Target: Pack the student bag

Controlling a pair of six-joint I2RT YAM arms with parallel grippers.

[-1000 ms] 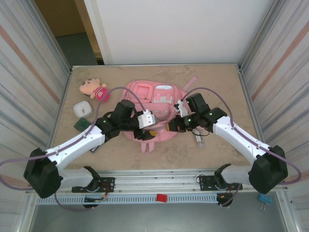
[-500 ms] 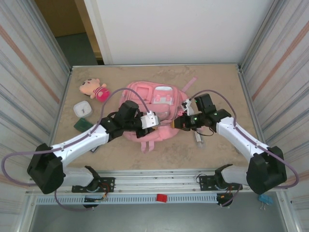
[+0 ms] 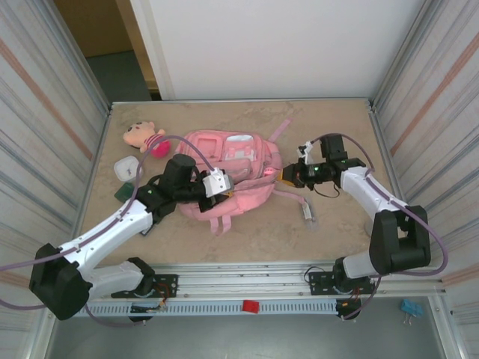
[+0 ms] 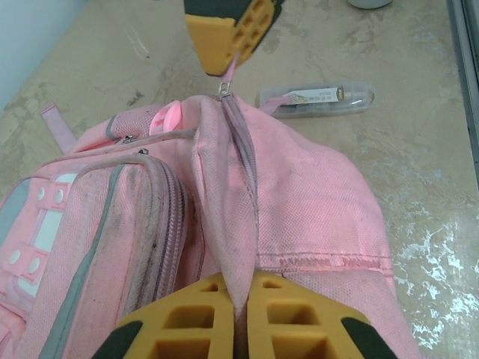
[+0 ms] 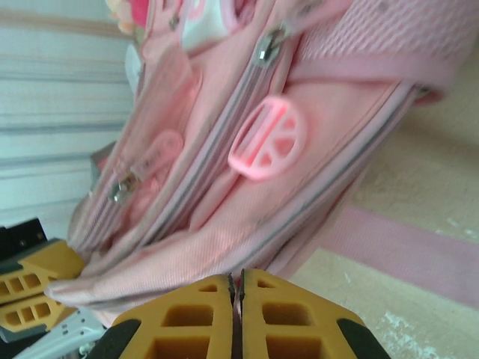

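Two pinches hold the student bag (image 3: 251, 193), which lies flat mid-table. Nearest, the left gripper (image 4: 238, 299) is pressed together on a fold of its cloth along the main zip (image 4: 247, 187). Beyond, the right gripper (image 4: 228, 34) nips the pink pull tab (image 4: 231, 69) on the slider (image 4: 224, 89). Opening the main compartment seems in hand; next, the left should anchor the cloth while the right draws the slider along. A clear pencil case (image 4: 314, 99) lies further off.
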